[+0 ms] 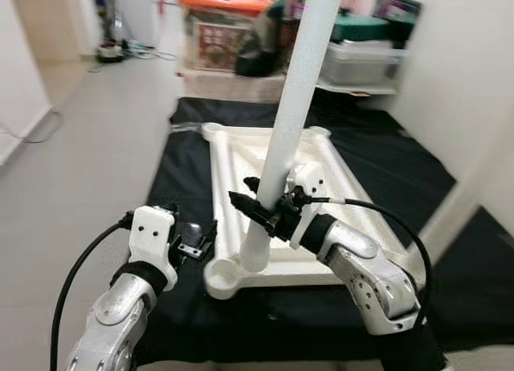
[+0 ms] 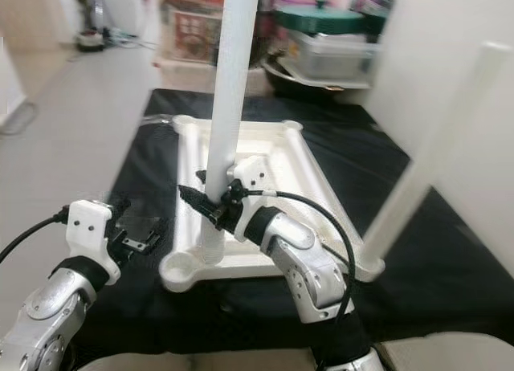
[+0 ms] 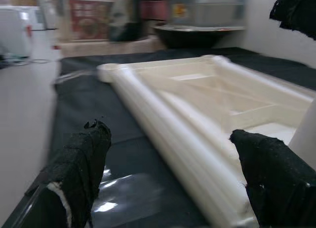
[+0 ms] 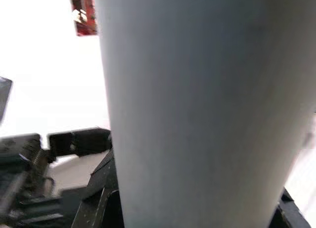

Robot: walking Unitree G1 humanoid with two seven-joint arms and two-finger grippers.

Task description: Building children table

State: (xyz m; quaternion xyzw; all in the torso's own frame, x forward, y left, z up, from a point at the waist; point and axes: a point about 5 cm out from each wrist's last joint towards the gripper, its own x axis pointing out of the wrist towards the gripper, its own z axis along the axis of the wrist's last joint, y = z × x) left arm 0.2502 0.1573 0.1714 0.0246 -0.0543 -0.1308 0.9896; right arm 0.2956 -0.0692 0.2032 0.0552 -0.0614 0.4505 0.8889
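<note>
1. Left eye view: our right gripper (image 1: pixel 255 208) is clamped around the long white plastic table leg (image 1: pixel 295 106), low on its shaft. The leg stands nearly upright, leaning slightly, with its foot just beside the open round corner socket (image 1: pixel 226 271) of the upturned cream plastic table top (image 1: pixel 337 166) on the black floor mat (image 1: pixel 181 166).
2. Right eye view: another white leg (image 2: pixel 434 158) already rises from the near right corner (a useful reference for how straight ours should stand).
3. Left wrist view: our left gripper (image 3: pixel 173 176) hangs spread wide, holding nothing, its fingers (image 3: pixel 81 161) both left of the table top, over the black mat.
4. Right wrist view: the leg's shaft sits tight between our right fingers.
5. To do this well, we judge the leg's foot should be centred over the socket, squared upright, then pressed straight down while our left gripper steadies the frame.
</note>
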